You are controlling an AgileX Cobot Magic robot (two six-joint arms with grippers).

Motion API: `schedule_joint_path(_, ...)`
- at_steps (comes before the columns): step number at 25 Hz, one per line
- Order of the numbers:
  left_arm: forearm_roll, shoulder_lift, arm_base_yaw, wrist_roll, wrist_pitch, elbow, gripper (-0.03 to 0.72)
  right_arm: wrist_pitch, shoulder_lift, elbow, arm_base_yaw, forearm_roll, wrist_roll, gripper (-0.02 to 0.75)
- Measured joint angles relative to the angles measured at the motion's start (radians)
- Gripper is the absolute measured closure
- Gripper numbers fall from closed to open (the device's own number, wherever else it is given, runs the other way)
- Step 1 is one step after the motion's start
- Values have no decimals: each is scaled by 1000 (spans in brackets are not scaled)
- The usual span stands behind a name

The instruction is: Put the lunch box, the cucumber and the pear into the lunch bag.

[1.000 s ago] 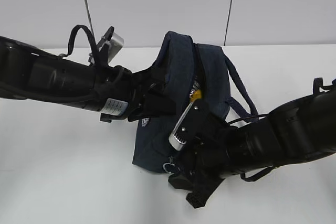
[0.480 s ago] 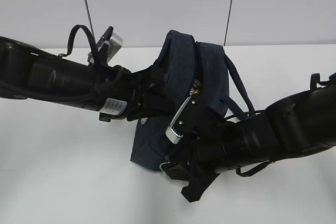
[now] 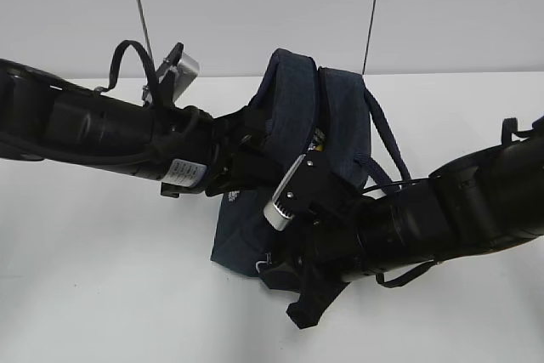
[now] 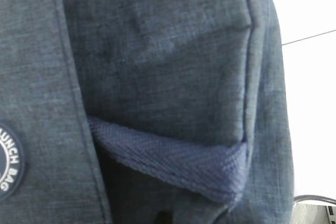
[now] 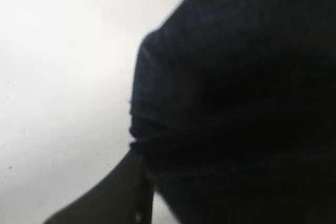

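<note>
Exterior view: you've got the lunch bag (image 3: 293, 125) standing upright mid-table (image 3: 102, 295), both arms pressed up against it.
Left arm: reaches in from the left, its tip is buried against the bag's left side; you can't see the left gripper's jaws here.
Right arm: comes in from lower right, head low at the bag's front.
Bag top: zipper slit (image 3: 319, 138) is narrowly parted, a bit of yellow shows inside; can't tell what it is.
Left wrist view: mostly navy fabric, a webbing handle (image 4: 173, 163) across it, round white emblem (image 4: 8, 161) at the left edge. No fingers in frame.
Right wrist view: dark blurred bag (image 5: 247, 103) fills the right side, table on the left. Claw opening: slightly open; cannot tell if it's moving.
Lunch box, cucumber, pear: you won't spot any of them clearly in these views.
</note>
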Motion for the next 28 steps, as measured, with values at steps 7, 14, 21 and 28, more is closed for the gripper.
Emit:
schedule_joint_path(7, 0, 0, 0, 0, 2, 0, 704, 2, 0, 1, 0, -26, 36, 732)
schedule_joint_path(14, 0, 0, 0, 0, 4, 0, 704, 2, -31, -2, 0, -159, 178, 732)
schedule_joint_path(21, -5, 0, 0, 0, 11, -1, 704, 2, -126, -2, 0, -387, 442, 732)
schedule_joint_path(28, -6, 0, 0, -1, 22, -5, 704, 19, -205, 0, 0, -578, 658, 732)
